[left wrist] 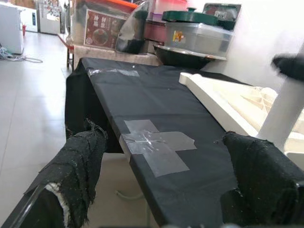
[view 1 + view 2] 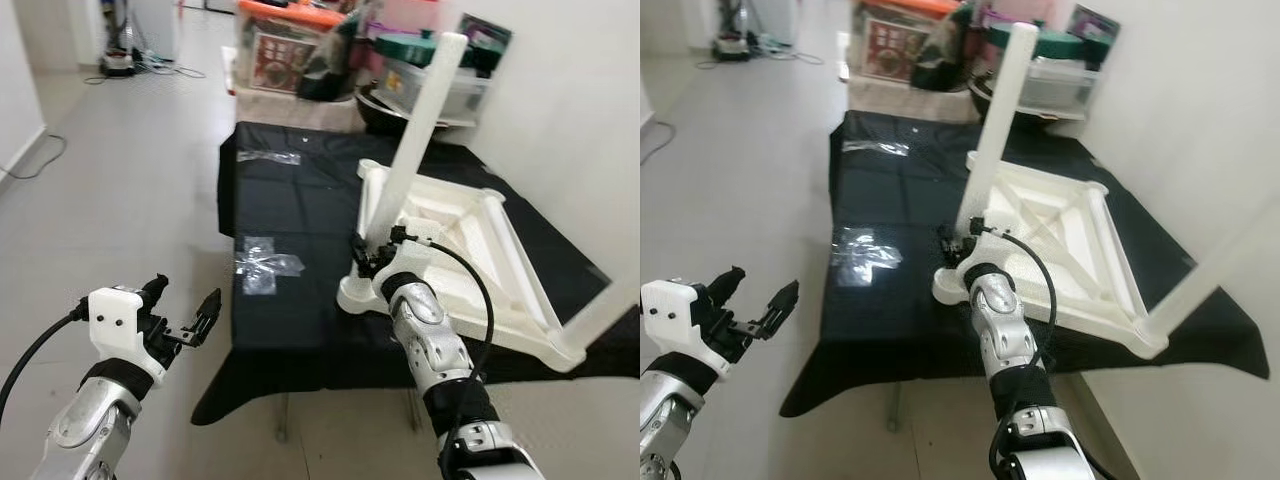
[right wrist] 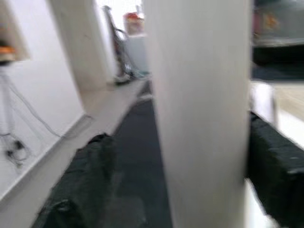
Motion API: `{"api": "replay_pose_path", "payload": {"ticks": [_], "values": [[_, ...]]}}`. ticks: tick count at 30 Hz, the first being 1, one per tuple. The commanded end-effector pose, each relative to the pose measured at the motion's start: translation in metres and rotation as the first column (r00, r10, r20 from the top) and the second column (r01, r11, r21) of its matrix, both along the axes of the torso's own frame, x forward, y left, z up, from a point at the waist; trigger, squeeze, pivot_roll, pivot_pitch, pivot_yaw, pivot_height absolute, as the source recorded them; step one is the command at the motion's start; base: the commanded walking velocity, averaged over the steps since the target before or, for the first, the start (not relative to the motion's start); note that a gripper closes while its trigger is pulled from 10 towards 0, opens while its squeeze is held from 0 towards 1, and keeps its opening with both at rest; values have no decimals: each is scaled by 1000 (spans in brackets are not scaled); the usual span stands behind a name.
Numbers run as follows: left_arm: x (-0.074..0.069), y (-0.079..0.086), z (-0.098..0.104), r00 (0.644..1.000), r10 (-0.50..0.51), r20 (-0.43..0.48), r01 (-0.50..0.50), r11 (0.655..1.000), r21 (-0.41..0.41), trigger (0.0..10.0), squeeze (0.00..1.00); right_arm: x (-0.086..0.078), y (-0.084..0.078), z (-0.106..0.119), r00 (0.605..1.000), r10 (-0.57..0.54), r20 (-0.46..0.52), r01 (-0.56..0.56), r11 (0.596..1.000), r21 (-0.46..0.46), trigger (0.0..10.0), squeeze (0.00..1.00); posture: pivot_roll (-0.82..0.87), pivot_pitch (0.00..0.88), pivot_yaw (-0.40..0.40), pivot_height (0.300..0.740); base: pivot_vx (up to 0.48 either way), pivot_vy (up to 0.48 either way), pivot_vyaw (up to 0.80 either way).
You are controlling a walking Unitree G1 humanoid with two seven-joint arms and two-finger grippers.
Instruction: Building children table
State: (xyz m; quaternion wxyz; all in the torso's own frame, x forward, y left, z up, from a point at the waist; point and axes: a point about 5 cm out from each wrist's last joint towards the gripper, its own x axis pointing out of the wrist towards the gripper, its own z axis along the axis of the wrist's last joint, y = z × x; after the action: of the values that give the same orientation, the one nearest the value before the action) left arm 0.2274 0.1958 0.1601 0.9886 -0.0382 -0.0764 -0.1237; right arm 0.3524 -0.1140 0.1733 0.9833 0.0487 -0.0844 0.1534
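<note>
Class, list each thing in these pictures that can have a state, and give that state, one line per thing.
White table top: upside down on the black cloth.
Table leg: standing tilted in its corner.
Right pincer: around the leg's base.
Left pincer: open, holding nothing, off the table's edge.
Tape cross: stuck flat on cloth.

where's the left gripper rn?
The left gripper hovers open over the floor at the robot's left, off the near left corner of the black-covered table, level with the crossed tape patch.
</note>
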Motion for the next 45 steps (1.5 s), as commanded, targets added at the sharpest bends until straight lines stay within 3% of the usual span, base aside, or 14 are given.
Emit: {"api": "replay_pose_path", "payload": {"ticks": [1,4,7,12,22,23,24,31,35,39,40,41,43,45], "values": [[-1,-2,-1,1000,-9,-5,9,1000,2,10000,0,-7,5,10,997,72,40,-73,997,3,10000,1000,160,0,-185,740,0,0,0],[-1,-2,-1,1000,-8,-5,8,1000,2,10000,0,-10,5,11,996,83,42,-83,997,1,10000,1000,159,0,-187,740,0,0,0],[-2,-1,-1,1000,-4,-4,4,1000,2,10000,0,-38,2,-6,945,317,-85,-322,945,-60,10000,1000,148,0,-186,740,0,0,0],[-1,0,-1,1000,-7,-2,7,1000,0,10000,0,-74,-15,-36,733,581,-352,-667,715,-209,10000,1000,132,0,-170,740,0,0,0],[2,1,-2,1000,-5,-3,5,1000,6,10000,0,-42,16,-7,822,513,-247,-560,808,-185,10000,1000,150,0,-177,740,0,0,0],[2,0,-2,1000,-3,-2,3,1000,6,10000,0,-37,24,-1,849,485,-208,-521,833,-187,10000,576,157,0,-181,740,0,0,0],[3,0,-2,1000,-2,-2,2,1000,6,10000,0,-34,31,3,860,473,-191,-506,840,-198,10000,0,159,0,-182,740,0,0,0],[3,0,-2,1000,1,0,-1,1000,7,10000,0,-29,49,4,871,451,-195,-489,833,-258,10000,0,169,0,-187,740,0,0,0],[2,-1,-2,1000,2,-1,-2,1000,6,10000,0,-3,71,-8,986,148,-75,-157,691,-706,10000,0,174,0,-191,740,0,0,0],[2,-1,-2,1000,2,-1,-2,1000,6,10000,0,3,63,-10,996,80,-32,-76,630,-773,10000,0,174,0,-191,740,0,0,0],[2,-1,-2,1000,3,-1,-3,1000,6,10000,0,11,53,-12,999,12,32,21,516,-856,10000,0,173,0,-190,740,0,0,0],[2,-1,-2,1000,3,-1,-3,1000,6,10000,0,11,53,-12,999,12,32,21,516,-856,10000,0,173,0,-190,740,0,0,0],[1,-1,-2,1000,1,-1,-1,1000,5,10000,0,22,27,-13,993,-65,94,111,363,-925,10000,0,160,0,-188,740,0,0,0],[0,-2,-2,1000,-1,-1,1,1000,4,10000,0,25,15,-16,993,-90,74,100,337,-936,10000,0,152,0,-187,740,0,0,0]]}}
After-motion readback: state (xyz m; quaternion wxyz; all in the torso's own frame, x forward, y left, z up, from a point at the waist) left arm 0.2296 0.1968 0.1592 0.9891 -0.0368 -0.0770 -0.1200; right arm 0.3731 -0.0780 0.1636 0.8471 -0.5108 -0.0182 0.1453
